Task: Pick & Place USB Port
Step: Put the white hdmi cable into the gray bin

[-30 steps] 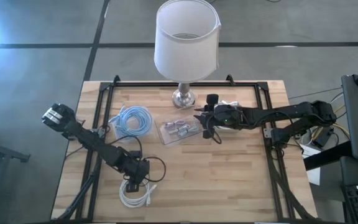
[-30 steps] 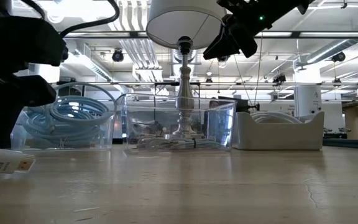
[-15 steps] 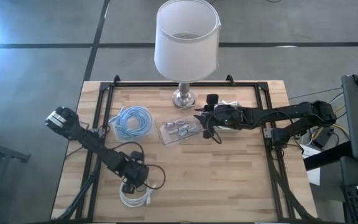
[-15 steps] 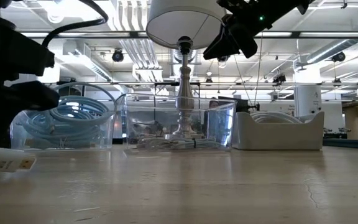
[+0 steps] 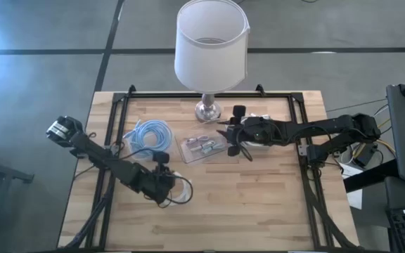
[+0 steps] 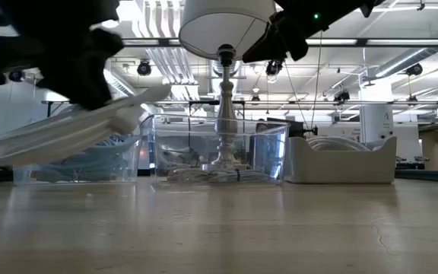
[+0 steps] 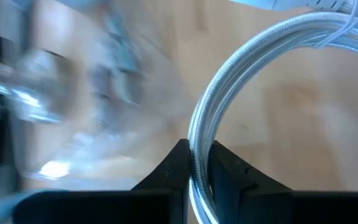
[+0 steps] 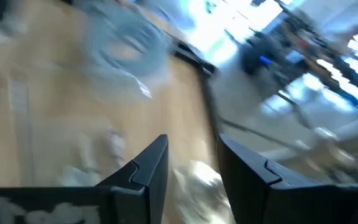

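Note:
A white coiled cable (image 5: 181,188) hangs above the table's near left part, with my left gripper (image 5: 163,184) shut on it. In the low view the coil (image 6: 74,131) shows tilted and off the wood. My right gripper (image 5: 232,143) hovers open over the right end of a clear tray (image 5: 201,147). This tray rests flat on the table's middle and holds small bundled cables. In the right wrist view the fingers (image 8: 156,163) stand apart with nothing between them. My left gripper pinches the coil's bundled strands (image 7: 199,163) between its two fingers, at one side of the loop. The fingers lie across the strands. The rest of the loop (image 7: 272,38) reaches out past the fingertips. The coil is clear of the table and tilted.
A lamp with a white shade (image 5: 211,41) stands on its metal base (image 5: 207,109) at the far middle. A clear box with a blue cable coil (image 5: 147,135) sits at the far left. A white box (image 5: 261,118) lies under the right arm. Black frame rails (image 5: 108,161) run along both sides.
My left gripper has shut on the white coil, which lay flat near the table's near edge. It has lifted the coil clear and carried it toward the far and right side. The coil now hangs tilted.

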`<act>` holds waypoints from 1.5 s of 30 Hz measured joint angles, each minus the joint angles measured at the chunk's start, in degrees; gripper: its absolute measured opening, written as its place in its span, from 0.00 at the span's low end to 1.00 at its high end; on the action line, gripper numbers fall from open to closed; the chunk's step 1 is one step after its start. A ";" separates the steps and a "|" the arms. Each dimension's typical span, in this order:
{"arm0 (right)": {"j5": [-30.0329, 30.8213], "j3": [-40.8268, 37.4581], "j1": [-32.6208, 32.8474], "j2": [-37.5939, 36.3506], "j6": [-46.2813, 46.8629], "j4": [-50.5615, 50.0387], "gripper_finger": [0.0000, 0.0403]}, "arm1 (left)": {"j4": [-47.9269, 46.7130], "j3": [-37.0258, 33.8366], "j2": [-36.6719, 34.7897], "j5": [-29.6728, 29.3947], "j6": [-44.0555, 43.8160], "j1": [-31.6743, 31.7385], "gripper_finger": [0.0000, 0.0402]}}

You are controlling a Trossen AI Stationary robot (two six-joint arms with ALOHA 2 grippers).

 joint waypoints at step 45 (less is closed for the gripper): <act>-19.67 0.00 0.80 0.02 29.86 6.97 0.46 | 40.22 4.34 -0.10 -33.67 36.69 12.62 0.11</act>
